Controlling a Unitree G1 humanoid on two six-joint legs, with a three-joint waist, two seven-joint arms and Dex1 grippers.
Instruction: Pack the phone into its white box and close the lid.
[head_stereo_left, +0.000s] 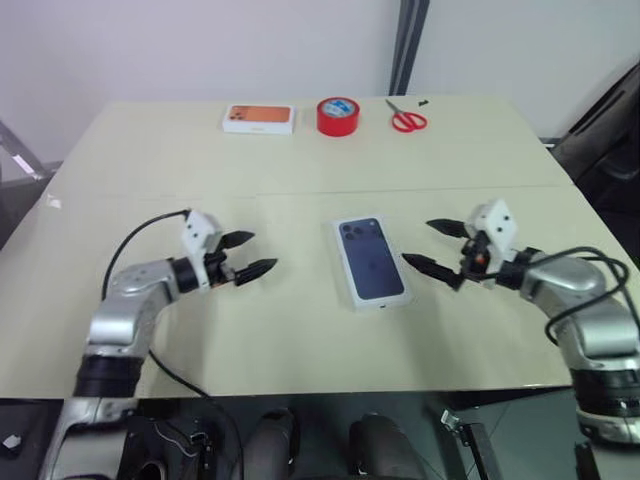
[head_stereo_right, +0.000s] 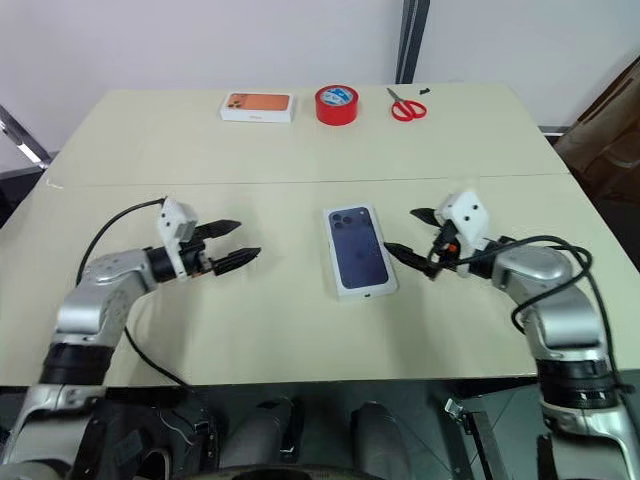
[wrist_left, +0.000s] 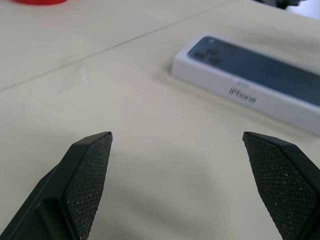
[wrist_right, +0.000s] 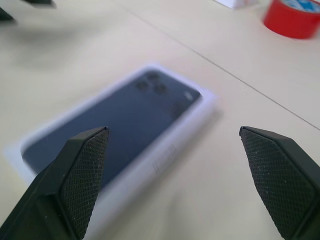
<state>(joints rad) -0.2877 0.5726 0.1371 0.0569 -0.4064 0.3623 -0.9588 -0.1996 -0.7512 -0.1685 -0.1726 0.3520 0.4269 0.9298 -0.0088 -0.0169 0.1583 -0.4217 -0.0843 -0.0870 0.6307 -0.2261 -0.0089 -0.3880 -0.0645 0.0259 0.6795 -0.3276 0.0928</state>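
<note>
- Lid (head_stereo_left: 372, 261): white shell, dark blue phone printed on top, lying flat mid-tabletop (head_stereo_left: 300, 330), toward the near edge.
- Left gripper (head_stereo_left: 248, 254) and right gripper (head_stereo_left: 433, 247) flank it, fingers apart, holding nothing.

Closed white box w/ lid (head_stereo_right: 360, 251) on, dark blue phone print facing up, flat at table (head_stereo_right: 300, 170) centre. Left gripper (head_stereo_right: 232, 243) to its left, fingers spread, holding nothing, well apart from box. Right gripper (head_stereo_right: 411, 232) to its right, fingers spread too, nearer finger tip just beside box's right edge; contact unclear. At far edge, left to right: orange-pictured box (head_stereo_right: 257, 106), red tape roll (head_stereo_right: 337, 104), red scissors (head_stereo_right: 406, 106).
</note>
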